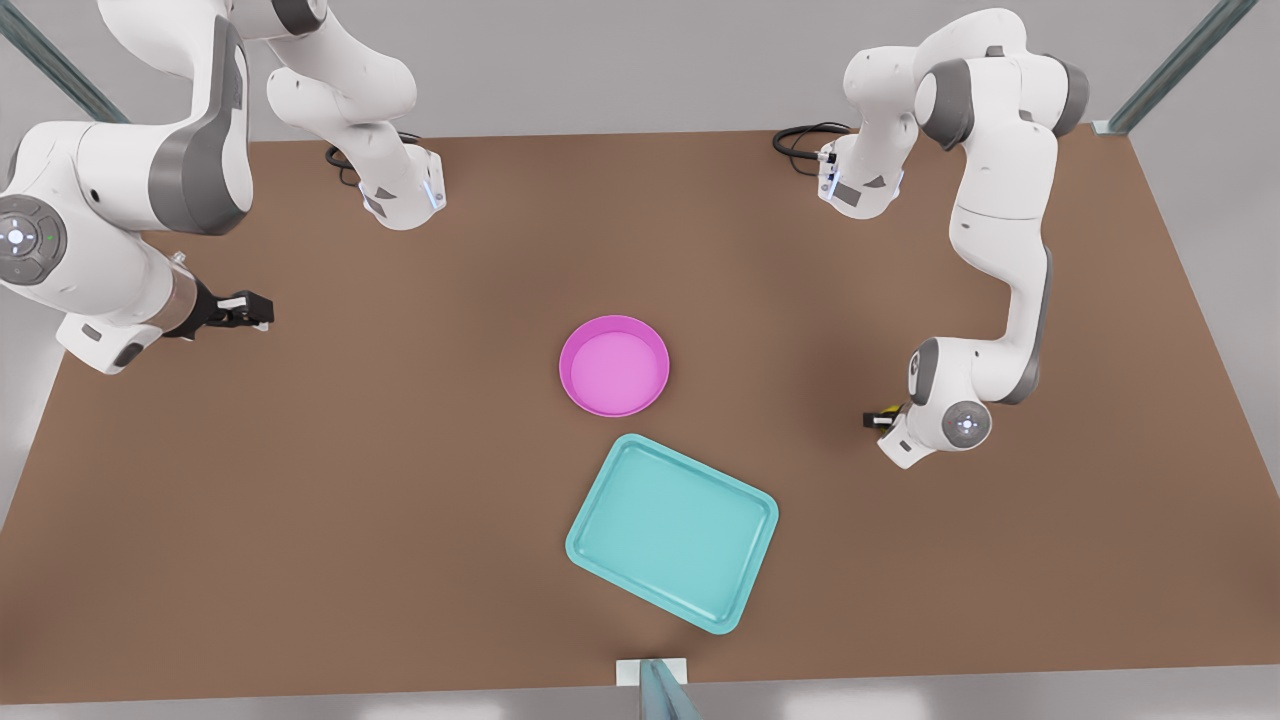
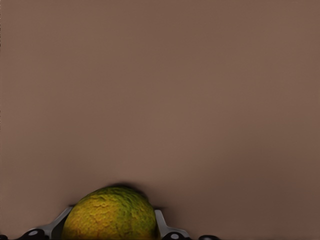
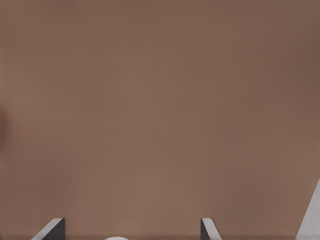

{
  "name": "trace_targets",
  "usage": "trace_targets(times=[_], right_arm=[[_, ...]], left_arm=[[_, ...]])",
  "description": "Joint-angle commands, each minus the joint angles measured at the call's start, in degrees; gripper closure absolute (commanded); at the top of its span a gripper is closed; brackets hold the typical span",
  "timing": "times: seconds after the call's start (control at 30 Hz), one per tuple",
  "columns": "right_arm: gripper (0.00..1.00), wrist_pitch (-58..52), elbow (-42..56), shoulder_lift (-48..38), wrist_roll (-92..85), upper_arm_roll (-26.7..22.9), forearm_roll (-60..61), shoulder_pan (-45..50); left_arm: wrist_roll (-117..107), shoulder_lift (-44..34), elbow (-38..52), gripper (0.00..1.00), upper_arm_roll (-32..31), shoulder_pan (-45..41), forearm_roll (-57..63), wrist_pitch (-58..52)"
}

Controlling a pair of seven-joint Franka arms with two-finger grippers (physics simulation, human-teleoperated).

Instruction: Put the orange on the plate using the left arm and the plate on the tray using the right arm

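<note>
Neither placement done: left gripper (image 2: 107,235) clasping rough yellow-orange fruit (image 2: 111,215); right gripper (image 3: 132,235) waiting spread, empty; round magenta plate (image 1: 614,365) lying beside rectangular teal tray (image 1: 672,530), apart

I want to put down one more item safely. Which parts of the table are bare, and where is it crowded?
The table is bare along the front view's left, between the right gripper and the plate. The centre is crowded: the tray lies close beside the plate. The left gripper sits around the orange on the front view's right.
</note>
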Motion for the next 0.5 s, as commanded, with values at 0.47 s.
trace_targets(times=[0.47], right_arm=[[0.00, 0.1, -0.8, -0.2, -0.1, -0.2, 0.0, -0.4]], left_arm=[[-50.1, 1.7, 17.1, 0.42, -14.4, -21.4, -6.5, -11.3]])
